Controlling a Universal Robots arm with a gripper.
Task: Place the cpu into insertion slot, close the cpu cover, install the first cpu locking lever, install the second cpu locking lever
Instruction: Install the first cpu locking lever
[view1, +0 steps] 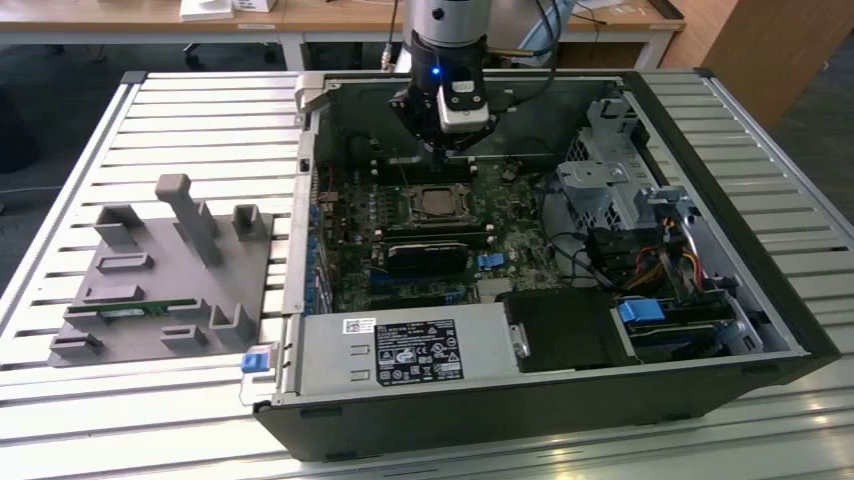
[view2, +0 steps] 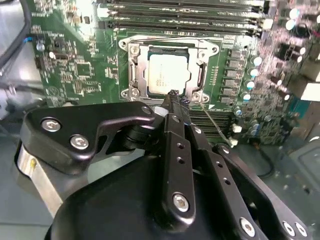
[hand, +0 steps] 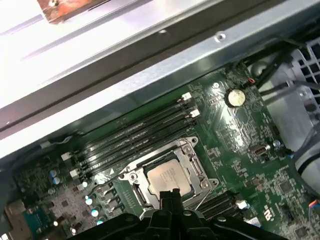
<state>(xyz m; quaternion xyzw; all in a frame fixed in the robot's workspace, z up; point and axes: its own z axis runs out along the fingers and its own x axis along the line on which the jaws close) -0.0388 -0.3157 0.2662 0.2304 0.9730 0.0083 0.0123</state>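
Observation:
The cpu (view2: 167, 75) lies flat in the insertion slot (view2: 142, 76) on the green motherboard, its silver-grey top showing through the window of the cpu cover (view2: 134, 70), which lies down over it. A thin wire locking lever (view2: 214, 123) sticks out at a slant from one corner of the socket. My gripper (view2: 173, 95) hangs just above the socket's edge, its black fingers pressed together and shut with nothing between them. In the exterior view the gripper (view1: 447, 152) is over the board just beyond the cpu (view1: 434, 203). The first wrist view has the cpu (hand: 168, 176) right by the gripper (hand: 170, 192).
Long black memory slots (hand: 135, 132) run beside the socket. The open computer case (view1: 747, 330) encloses the board with a drive cage (view1: 607, 190), cables and a power supply (view1: 407, 350). A grey fixture block (view1: 167, 275) sits on the slatted table at the exterior view's left.

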